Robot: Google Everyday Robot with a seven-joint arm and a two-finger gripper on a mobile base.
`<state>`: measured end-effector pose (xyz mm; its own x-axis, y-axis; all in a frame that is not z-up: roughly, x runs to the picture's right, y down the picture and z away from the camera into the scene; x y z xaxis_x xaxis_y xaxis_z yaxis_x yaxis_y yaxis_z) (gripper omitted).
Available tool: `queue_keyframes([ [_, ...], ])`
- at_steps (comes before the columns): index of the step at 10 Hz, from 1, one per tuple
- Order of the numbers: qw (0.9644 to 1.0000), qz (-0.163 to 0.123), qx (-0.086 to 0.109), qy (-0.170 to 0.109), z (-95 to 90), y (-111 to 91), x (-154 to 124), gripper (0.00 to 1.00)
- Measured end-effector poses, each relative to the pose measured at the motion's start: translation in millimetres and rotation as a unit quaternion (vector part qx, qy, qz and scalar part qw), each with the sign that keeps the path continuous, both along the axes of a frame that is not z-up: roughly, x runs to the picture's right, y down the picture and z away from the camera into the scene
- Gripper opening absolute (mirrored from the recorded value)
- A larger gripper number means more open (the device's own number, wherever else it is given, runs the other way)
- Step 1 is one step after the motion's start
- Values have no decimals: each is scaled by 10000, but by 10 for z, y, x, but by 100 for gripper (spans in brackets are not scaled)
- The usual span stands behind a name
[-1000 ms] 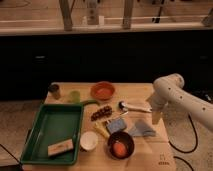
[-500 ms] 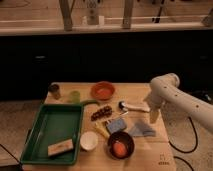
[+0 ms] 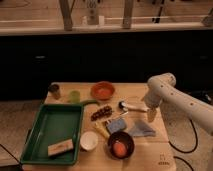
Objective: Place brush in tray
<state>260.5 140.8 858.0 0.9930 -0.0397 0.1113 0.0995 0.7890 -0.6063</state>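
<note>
The brush (image 3: 132,106) lies flat on the wooden table, its small round head to the left and its white handle running right. My gripper (image 3: 150,115) hangs at the end of the white arm, right at the handle's right end and just above the table. It stands open and holds nothing. The dark-green tray (image 3: 52,125) sits at the front left of the table, well left of the brush.
A tan block (image 3: 60,148) lies in the tray. Between tray and brush are a white cup (image 3: 89,140), a dark bowl (image 3: 120,145) with an orange object, a yellow-handled blue pad (image 3: 114,125) and a blue cloth (image 3: 142,129). An orange bowl (image 3: 102,90) stands behind.
The arm has shifted a little to the left, bringing the gripper closer to the brush handle. The brush and the other objects have not moved.
</note>
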Motion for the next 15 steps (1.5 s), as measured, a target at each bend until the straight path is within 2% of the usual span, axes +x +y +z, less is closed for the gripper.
queue_keyframes([
  [7, 9997, 125, -175, -72, 238, 37, -14, 80],
  [15, 9992, 180, -355, -75, 385, 102, -18, 80],
])
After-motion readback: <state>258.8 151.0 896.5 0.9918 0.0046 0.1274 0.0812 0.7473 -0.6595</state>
